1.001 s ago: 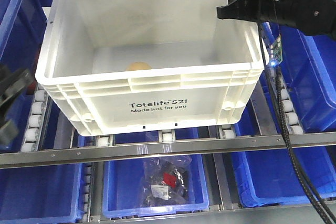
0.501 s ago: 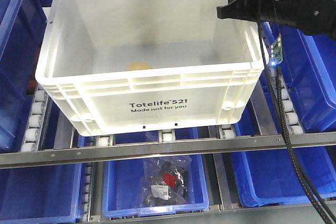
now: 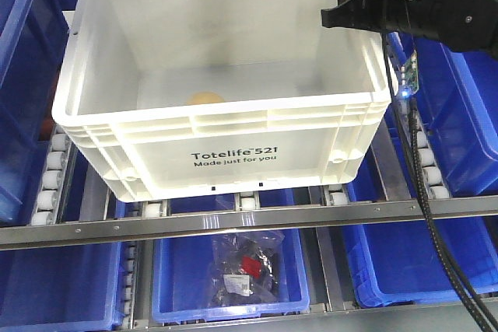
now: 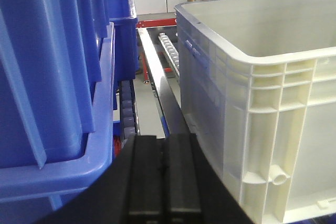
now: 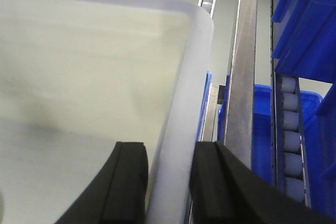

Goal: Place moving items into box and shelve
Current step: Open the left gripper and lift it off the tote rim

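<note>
The white box (image 3: 226, 138) stood on the roller shelf (image 3: 249, 215), printed "Totelife 521" on its near wall. A small tan item (image 3: 204, 99) lay on the box floor near the front wall, well apart from both sets of jaws.

The right gripper (image 5: 169, 182) sat astride the right wall of the box at its rim. In the right wrist view one finger (image 5: 126, 179) stood inside the wall and the other outside it, with the rim passing between them; both pads looked to be against the plastic, so the jaws were grasping the box wall. In the front view the same black gripper (image 3: 342, 15) reached in from the right at the top edge of that wall, its cable (image 3: 420, 184) hanging down beside the box.

The left gripper (image 4: 165, 182) was seen only in the left wrist view. Its two fingers were pressed flat together with nothing between them: clenched, and empty. The box's outer left wall lay just to the right of those jaws, apart from them, and a blue bin (image 4: 52, 77) stood close on their other side.

Below the rollers, a lower blue bin (image 3: 288, 277) held a dark bagged article (image 3: 245, 270).
</note>
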You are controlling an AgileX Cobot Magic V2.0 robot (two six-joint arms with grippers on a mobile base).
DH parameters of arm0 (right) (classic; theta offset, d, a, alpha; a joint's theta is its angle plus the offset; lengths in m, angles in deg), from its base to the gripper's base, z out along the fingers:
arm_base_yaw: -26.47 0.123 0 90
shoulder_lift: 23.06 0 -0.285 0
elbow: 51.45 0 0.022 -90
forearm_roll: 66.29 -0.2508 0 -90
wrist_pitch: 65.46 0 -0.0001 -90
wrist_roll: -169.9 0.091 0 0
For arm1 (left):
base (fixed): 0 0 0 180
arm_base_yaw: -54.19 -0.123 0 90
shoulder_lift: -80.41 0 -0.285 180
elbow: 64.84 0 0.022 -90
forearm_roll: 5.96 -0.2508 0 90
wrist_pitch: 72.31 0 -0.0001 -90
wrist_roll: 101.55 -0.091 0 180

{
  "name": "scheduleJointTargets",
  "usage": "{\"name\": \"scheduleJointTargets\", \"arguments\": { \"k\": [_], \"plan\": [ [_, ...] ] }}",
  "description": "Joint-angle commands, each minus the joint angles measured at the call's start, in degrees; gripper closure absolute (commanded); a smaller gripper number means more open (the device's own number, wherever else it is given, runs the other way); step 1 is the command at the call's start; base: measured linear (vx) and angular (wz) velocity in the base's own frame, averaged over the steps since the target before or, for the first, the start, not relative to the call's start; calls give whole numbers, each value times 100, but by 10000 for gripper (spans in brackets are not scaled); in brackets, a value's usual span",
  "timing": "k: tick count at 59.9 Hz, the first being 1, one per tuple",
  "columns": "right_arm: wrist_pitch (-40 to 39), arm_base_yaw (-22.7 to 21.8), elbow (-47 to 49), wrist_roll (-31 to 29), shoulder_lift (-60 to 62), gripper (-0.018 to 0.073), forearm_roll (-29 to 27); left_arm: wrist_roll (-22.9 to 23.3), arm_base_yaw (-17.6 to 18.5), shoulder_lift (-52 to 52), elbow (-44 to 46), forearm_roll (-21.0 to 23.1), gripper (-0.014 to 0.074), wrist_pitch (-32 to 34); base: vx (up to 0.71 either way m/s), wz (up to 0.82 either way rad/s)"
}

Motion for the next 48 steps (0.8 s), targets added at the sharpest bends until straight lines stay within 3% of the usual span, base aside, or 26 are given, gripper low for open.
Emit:
{"name": "scheduleJointTargets", "arguments": {
  "k": [1, 48],
  "plan": [
    [-339, 209, 196, -56, 218, 304, -82, 58, -20, -52, -108, 54, 603, 434, 0, 0],
    [-458, 209, 196, -24, 218, 304, -105, 53, -20, -52, -108, 54, 603, 434, 0, 0]
  ]
}}
